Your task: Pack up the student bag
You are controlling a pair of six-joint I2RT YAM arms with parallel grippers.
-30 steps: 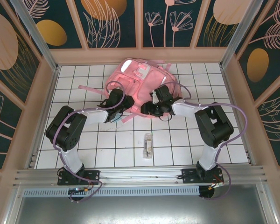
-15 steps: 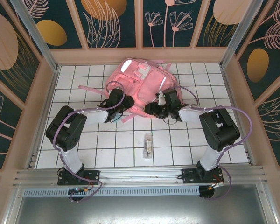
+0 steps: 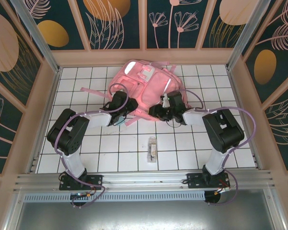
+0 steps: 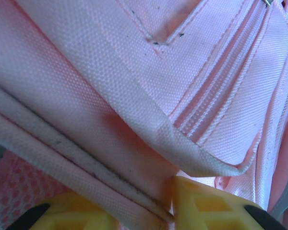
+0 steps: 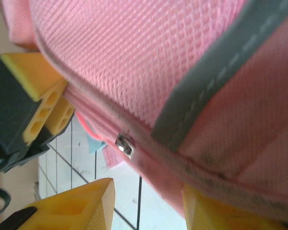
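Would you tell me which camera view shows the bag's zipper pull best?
The right wrist view: the metal zipper pull sits close and sharp on the bag's seam. The top view shows the bag, but the pull is too small to find. The left wrist view shows fabric folds and stitching.

Over the last second the right gripper (image 3: 157, 113) rolled about its wrist, its pale face now turned up. It shifted slightly right along the large pink fabric backpack (image 3: 144, 84), then eased back. The metal zip pull (image 5: 125, 143) sits above the gap between its yellow fingers (image 5: 72, 208).
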